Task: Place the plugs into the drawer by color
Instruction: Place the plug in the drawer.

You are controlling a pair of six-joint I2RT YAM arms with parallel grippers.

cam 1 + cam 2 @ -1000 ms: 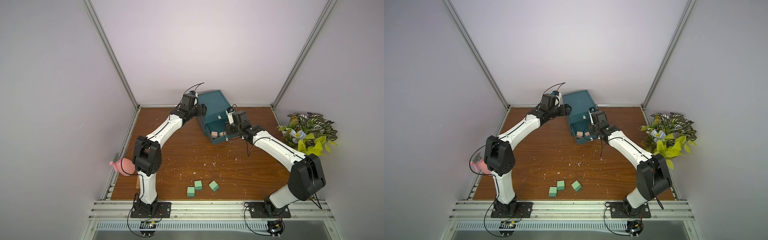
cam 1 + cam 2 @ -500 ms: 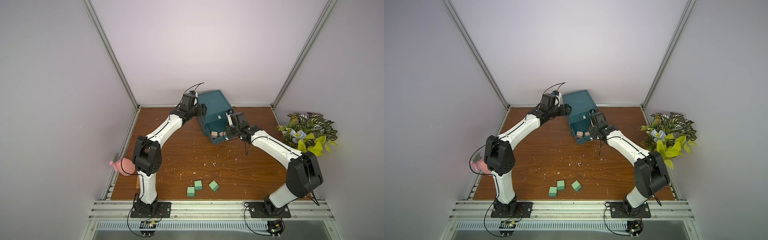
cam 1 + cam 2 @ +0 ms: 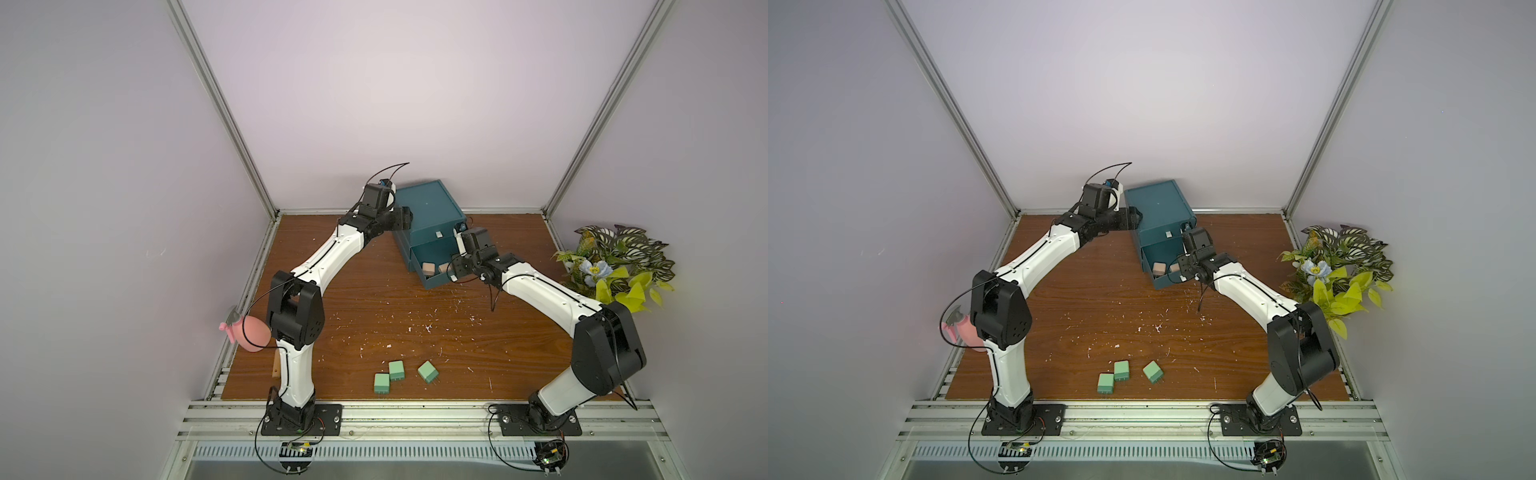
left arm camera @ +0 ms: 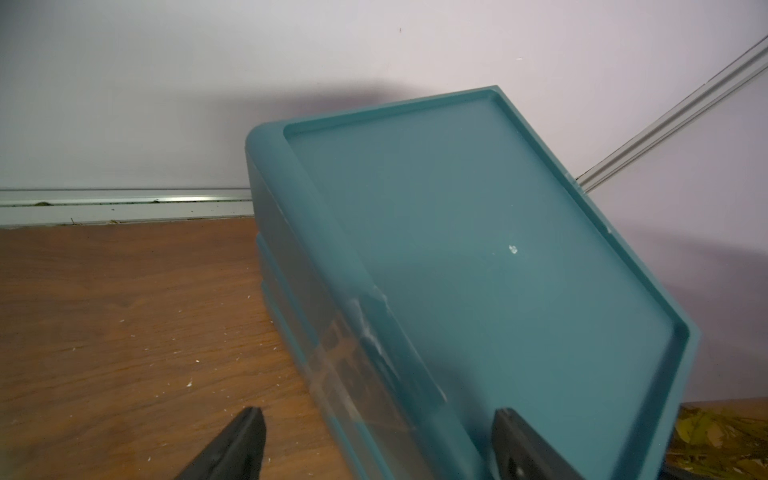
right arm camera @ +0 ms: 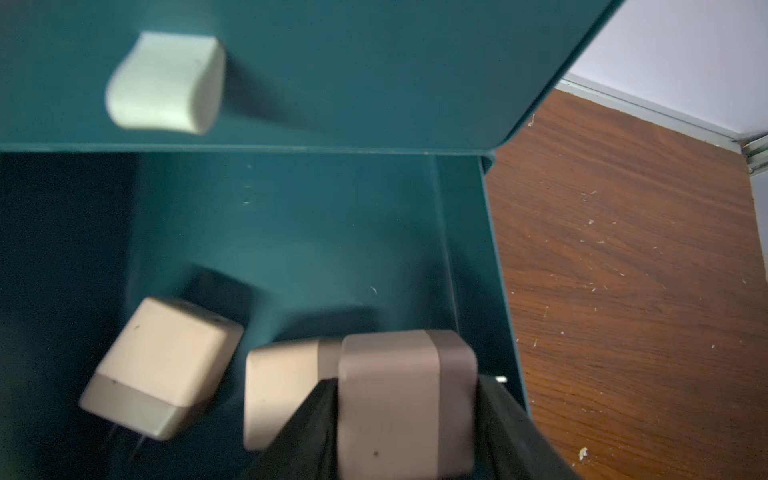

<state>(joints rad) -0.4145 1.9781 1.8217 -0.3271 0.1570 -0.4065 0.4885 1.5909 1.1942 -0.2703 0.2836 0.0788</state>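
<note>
The dark teal cabinet (image 3: 428,208) (image 3: 1158,208) (image 4: 478,249) stands at the back. One drawer (image 3: 436,280) (image 3: 1165,282) (image 5: 469,249) is pulled open below a closed one with a white pull tab (image 5: 166,81). Two peach plugs (image 5: 166,361) (image 5: 278,390) lie in the open drawer. Over it my right gripper (image 3: 453,270) (image 3: 1183,270) (image 5: 407,415) is shut on a third peach plug (image 5: 407,403). My left gripper (image 3: 405,218) (image 3: 1136,218) (image 4: 378,415) is open astride the cabinet's top side edge. Three mint green plugs (image 3: 381,383) (image 3: 396,370) (image 3: 427,371) lie near the front.
A leafy plant (image 3: 615,266) stands past the table's right edge. A pink object (image 3: 249,328) hangs at the left edge behind the left arm. White crumbs are scattered over the wooden table (image 3: 374,307).
My right arm has edged a little further over the open drawer with the peach plug. The left arm stays at the cabinet. The green plugs have not moved.
</note>
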